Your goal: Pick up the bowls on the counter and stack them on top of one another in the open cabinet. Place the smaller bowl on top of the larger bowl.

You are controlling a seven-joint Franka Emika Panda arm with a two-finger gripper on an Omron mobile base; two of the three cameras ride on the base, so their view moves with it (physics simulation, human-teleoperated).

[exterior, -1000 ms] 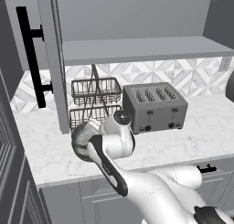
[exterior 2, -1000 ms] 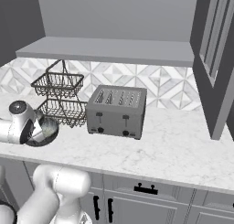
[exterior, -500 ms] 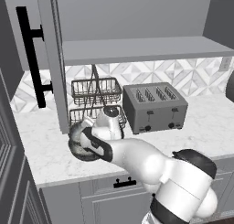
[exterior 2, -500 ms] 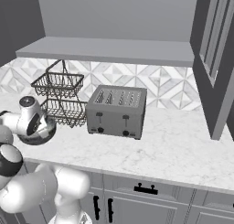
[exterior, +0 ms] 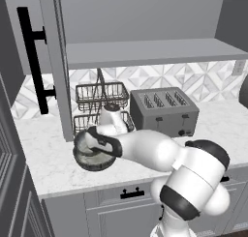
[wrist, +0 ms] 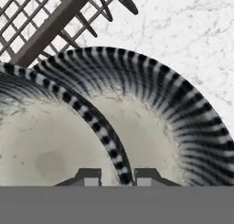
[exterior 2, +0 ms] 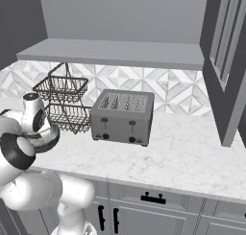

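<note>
Marble counter, front left edge: smaller bowl held just above larger bowl, beside wire baskets; gripper fingers astride smaller rim, pinching; rigid, glazed, slippery, chippable; hold by rim.

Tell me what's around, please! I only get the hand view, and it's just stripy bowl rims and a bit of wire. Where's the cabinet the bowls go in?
Observer: The open cabinet is up above the counter. Its flat grey shelf hangs right over the two-tier wire basket, and the bowls are in front of that basket.
Operator: What's next to the wire thing?
Observer: A grey four-slot toaster stands on the counter close beside the basket, on the side away from the cabinet door, which is swung open and has a long black bar handle.
</note>
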